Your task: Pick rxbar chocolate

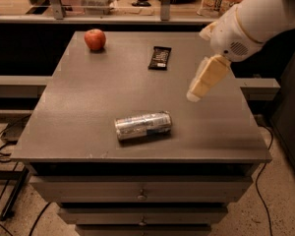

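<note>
A red apple (95, 39) sits near the far left corner of a grey metal table (73, 112), with dark cables (1, 140) trailing on the speckled floor below to the left. Toward the front edge of the table, a silver-blue can (143, 126) lies on its side, well apart from the apple. Beyond the can, near the back edge and right of the apple, the chocolate bar (160, 57) lies flat in its black wrapper with white lettering, its long side running front to back; nothing is touching it. Right of the bar, the robot's cream-coloured gripper (195, 93) hangs above the right side of the tabletop, tilted down and to the left, apart from the bar and carrying nothing visible; whether it is open or closed cannot be told from this angle. The white arm (258, 21) reaches in from the upper right corner. Two drawer fronts (140, 193) with small knobs show beneath the tabletop.
</note>
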